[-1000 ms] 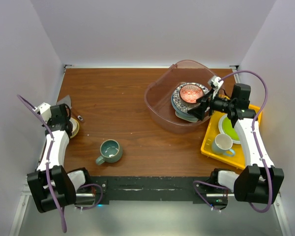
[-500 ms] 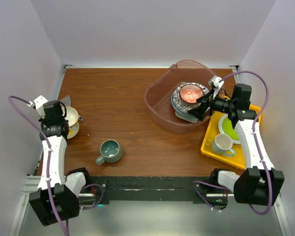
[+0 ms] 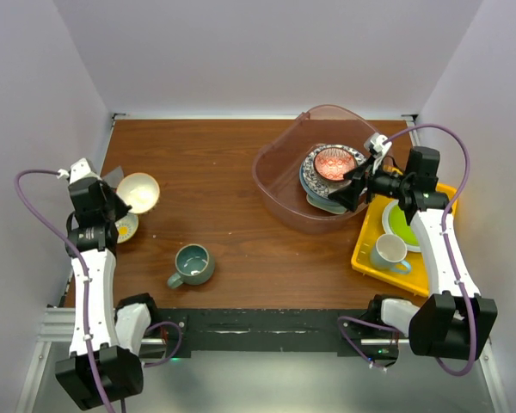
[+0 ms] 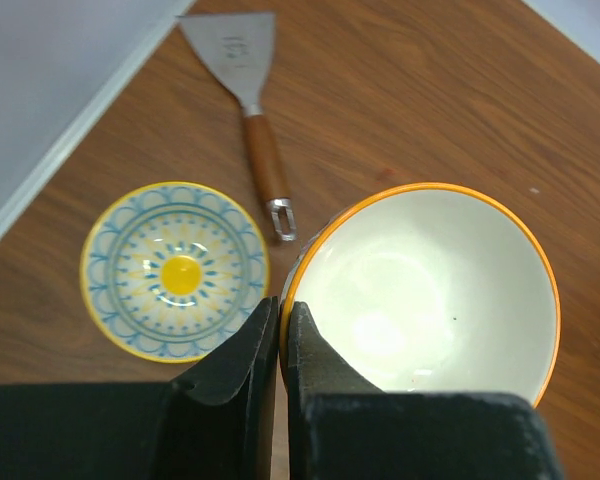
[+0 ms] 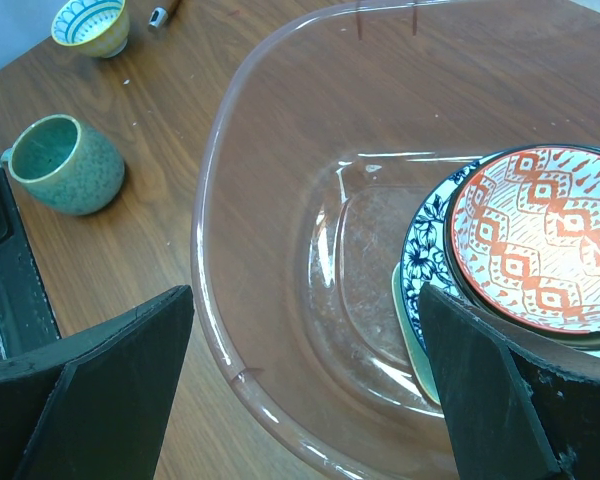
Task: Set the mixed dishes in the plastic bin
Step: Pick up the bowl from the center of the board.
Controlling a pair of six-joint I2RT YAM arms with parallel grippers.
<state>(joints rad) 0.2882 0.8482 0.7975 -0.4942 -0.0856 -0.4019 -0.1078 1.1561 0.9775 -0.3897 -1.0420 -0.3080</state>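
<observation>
Pinching the orange rim of the bowl point(image 4: 430, 290), the left gripper point(image 4: 280, 330) has its jaws pressed nearly together on the thin wall, one finger inside, one outside. The bowl looks lifted over the table's left side. The plastic bin point(image 3: 279, 185) lies well off to the right, so the carry goes L to R. Bowl's round, glazed, smooth, white inside. Right gripper point(image 3: 354, 186) is spread wide at the bin's right rim, holding nothing. Bin's translucent, high-walled, w/ patterned plates point(image 5: 540, 235) stacked inside.

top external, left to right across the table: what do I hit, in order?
orange-rimmed bowl → grey-teal mug → plastic bin → yellow tray
</observation>
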